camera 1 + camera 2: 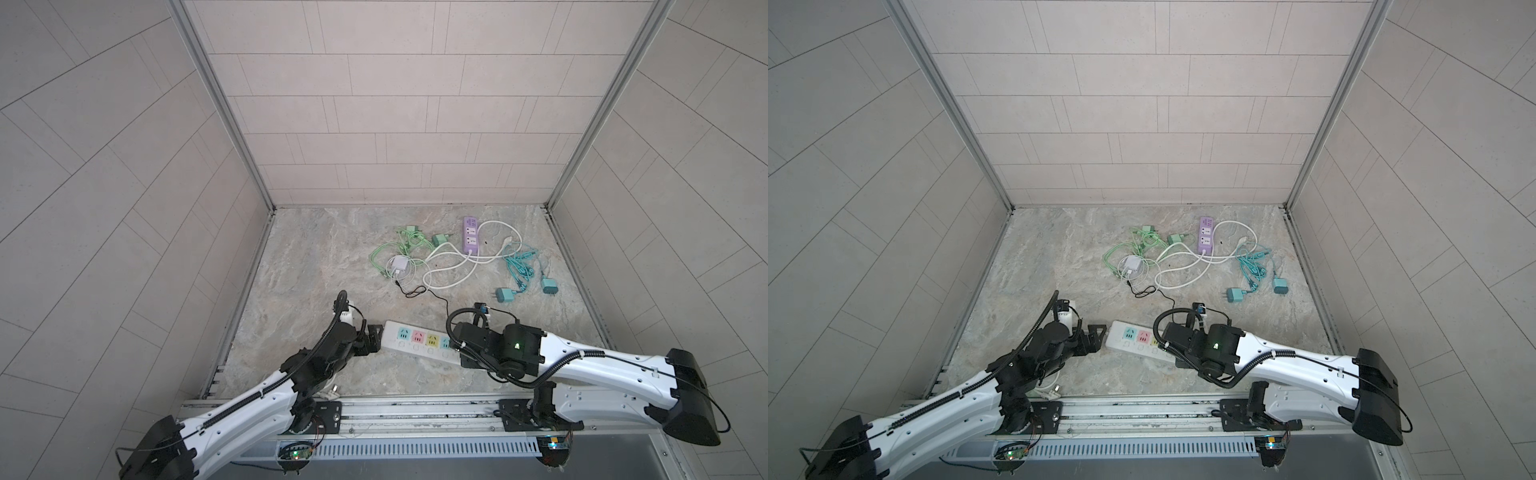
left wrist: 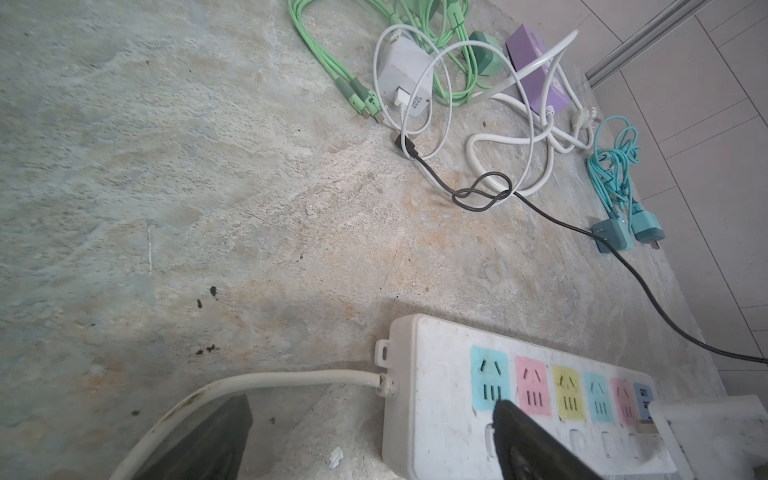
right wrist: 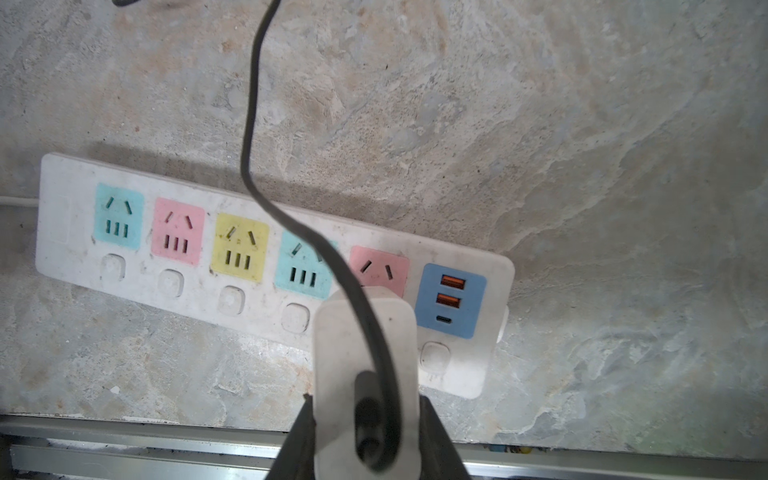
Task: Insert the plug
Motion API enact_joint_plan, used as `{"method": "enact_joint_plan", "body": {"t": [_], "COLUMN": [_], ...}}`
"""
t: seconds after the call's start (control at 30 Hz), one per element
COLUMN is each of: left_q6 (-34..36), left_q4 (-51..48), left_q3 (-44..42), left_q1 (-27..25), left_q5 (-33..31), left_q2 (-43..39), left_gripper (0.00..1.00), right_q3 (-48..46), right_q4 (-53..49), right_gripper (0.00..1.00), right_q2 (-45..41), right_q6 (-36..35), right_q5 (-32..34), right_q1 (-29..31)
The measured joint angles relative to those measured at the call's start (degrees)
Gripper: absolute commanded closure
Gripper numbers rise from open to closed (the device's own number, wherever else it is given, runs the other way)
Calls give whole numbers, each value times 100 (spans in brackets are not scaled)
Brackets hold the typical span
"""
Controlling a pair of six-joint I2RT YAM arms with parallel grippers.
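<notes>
A white power strip [image 1: 409, 340] [image 1: 1131, 338] with blue, pink and yellow sockets lies on the stone floor near the front rail. In the right wrist view my right gripper [image 3: 365, 401] is shut on a white plug [image 3: 365, 332] with a black cable [image 3: 249, 124]. The plug stands over the lower slots of the pink socket [image 3: 380, 266] next to the blue USB panel [image 3: 451, 299]; its prongs are hidden. My left gripper [image 2: 370, 415] [image 1: 85, 336] is open at the strip's cord end. One finger [image 2: 523, 440] hangs over the strip [image 2: 440, 374] below the first blue socket, the other beside the cord [image 2: 291, 380].
Farther back lie a purple power strip [image 1: 471, 235], green cables [image 1: 399, 245], a white charger block [image 1: 397, 264], a looped white cord [image 1: 453, 270] and two teal plugs [image 1: 505, 294] with their cables. An aluminium rail [image 3: 124, 436] runs along the front edge. Tiled walls close three sides.
</notes>
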Motion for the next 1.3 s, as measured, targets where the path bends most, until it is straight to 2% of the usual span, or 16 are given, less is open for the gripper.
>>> {"method": "enact_joint_plan", "body": {"t": [0.33, 0.7, 1.3], "left_q6": [0, 0, 2], "left_q4": [-17, -44, -74], "left_q3": [-74, -129, -170], "left_q1": [0, 0, 0], "left_q5": [-26, -90, -175], "left_q2": [-162, -321, -490], "left_gripper": [3, 3, 3], "right_q3": [-2, -332, -214], "right_q4": [125, 2, 155], "right_gripper": [99, 99, 100], "right_q2": [103, -435, -79], "right_q6": [-11, -9, -68], "right_q5": [-44, -24, -264], "right_q1": [-50, -201, -332]}}
